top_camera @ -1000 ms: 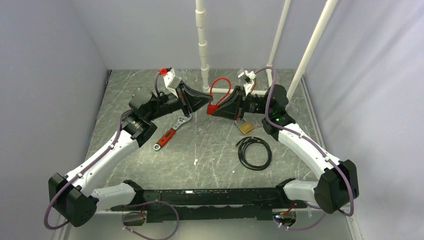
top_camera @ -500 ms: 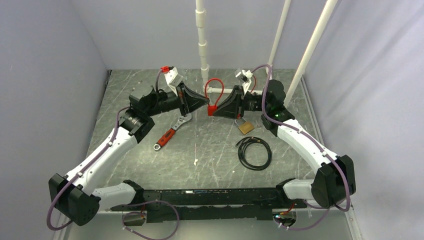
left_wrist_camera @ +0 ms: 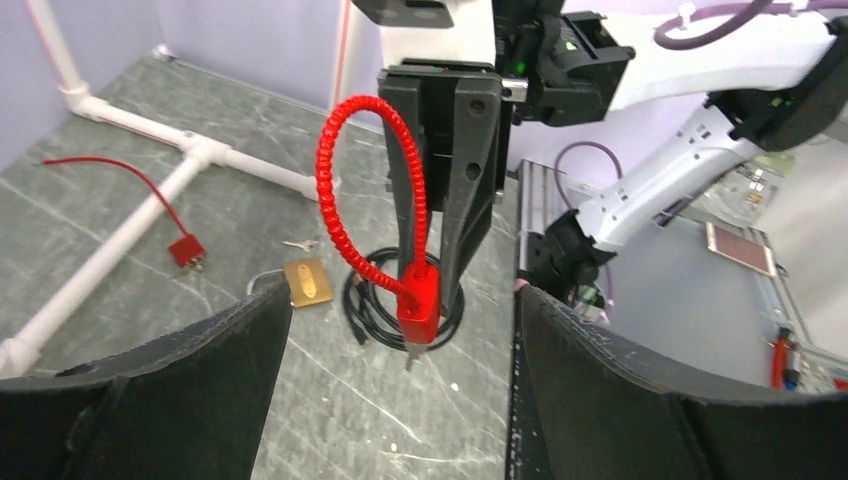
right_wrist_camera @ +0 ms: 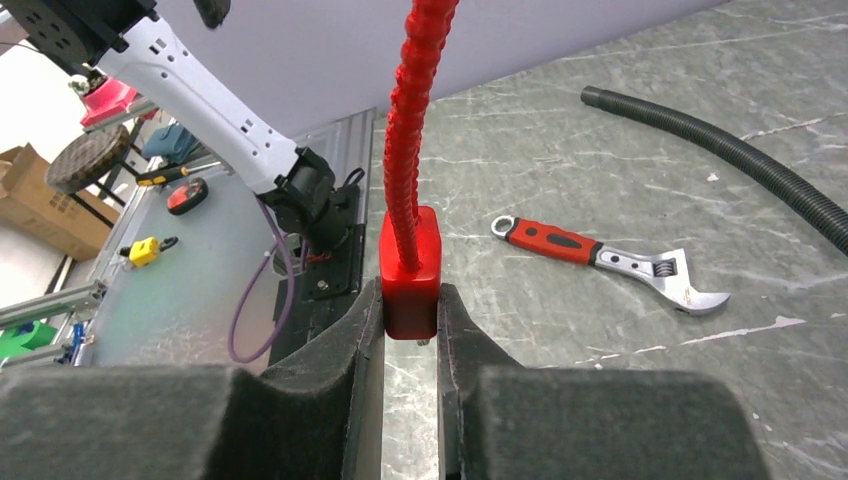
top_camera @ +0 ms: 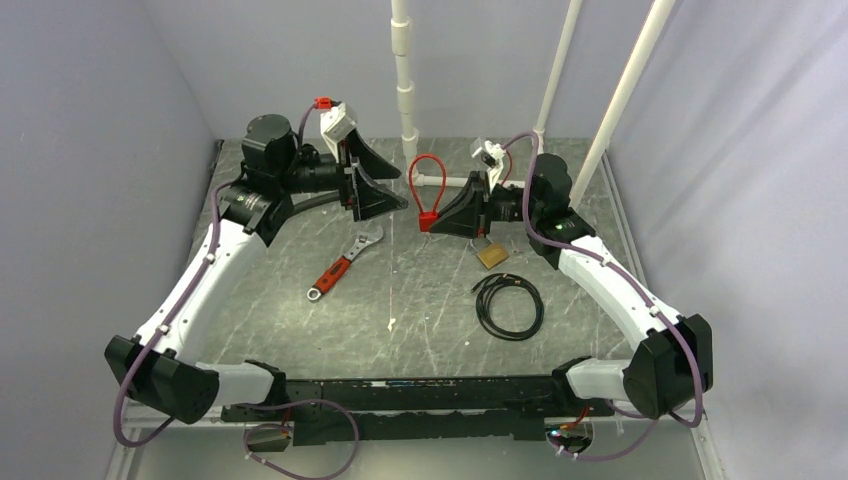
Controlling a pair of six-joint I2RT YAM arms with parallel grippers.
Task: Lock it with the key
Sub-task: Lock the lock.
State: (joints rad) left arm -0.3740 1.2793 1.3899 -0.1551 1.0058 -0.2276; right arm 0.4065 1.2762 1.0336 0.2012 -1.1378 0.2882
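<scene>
A red padlock with a red ribbed cable loop hangs in the air over the middle of the table. My right gripper is shut on the padlock's body, one finger on each side. A small metal key sticks out of the bottom of the padlock. To the left of the lock, my left gripper is open and clear of it. In the left wrist view its fingers stand wide apart with nothing between them.
A red-handled adjustable wrench lies left of centre. A brass padlock and a coiled black cable lie under the right arm. White pipes rise at the back. A black ribbed hose lies beyond the wrench. A small red tag on a thin wire lies by the pipes.
My left gripper has opened and drawn back up and to the left, away from the padlock. The key stays in the lock. The right gripper still holds the padlock in about the same place.
</scene>
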